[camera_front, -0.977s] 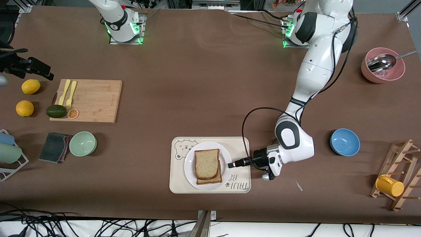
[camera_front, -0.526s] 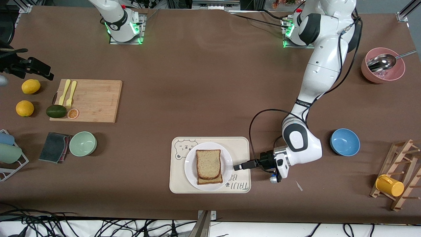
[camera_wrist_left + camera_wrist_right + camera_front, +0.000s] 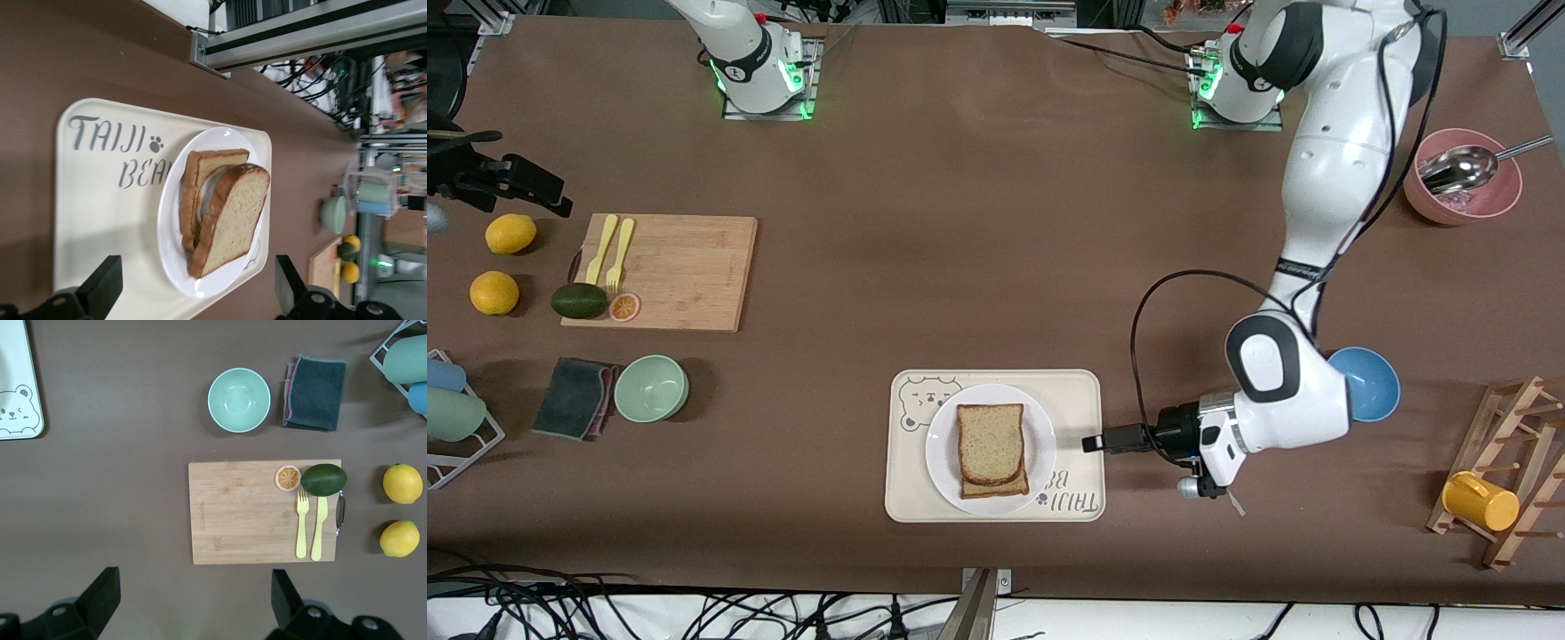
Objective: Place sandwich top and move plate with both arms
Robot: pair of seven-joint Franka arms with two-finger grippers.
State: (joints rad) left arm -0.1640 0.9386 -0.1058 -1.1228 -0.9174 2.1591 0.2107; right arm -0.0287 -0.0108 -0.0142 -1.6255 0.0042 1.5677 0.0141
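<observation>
The sandwich top (image 3: 990, 440), a speckled light-brown slice, lies on a second slice on the round white plate (image 3: 945, 449). The plate stands on the cream bear tray (image 3: 911, 498). My left gripper (image 3: 1092, 442) is open and empty, low over the tray's edge toward the left arm's end, apart from the plate. In the left wrist view the gripper (image 3: 195, 293) frames the sandwich top (image 3: 233, 220), the plate (image 3: 172, 227) and the tray (image 3: 100, 200). My right gripper (image 3: 197, 607) is open and empty, high over bare table beside the cutting board (image 3: 247, 513); it is at the left edge of the front view.
A blue bowl (image 3: 1369, 384) sits beside the left arm's elbow. A pink bowl with a spoon (image 3: 1463, 188) and a wooden rack with a yellow mug (image 3: 1480, 500) stand toward the left arm's end. The cutting board (image 3: 663, 271), green bowl (image 3: 651, 388) and lemons (image 3: 495, 292) lie toward the right arm's end.
My left gripper has drawn back from the plate's rim to the tray's edge, toward the left arm's end. The plate and the sandwich shifted only slightly.
</observation>
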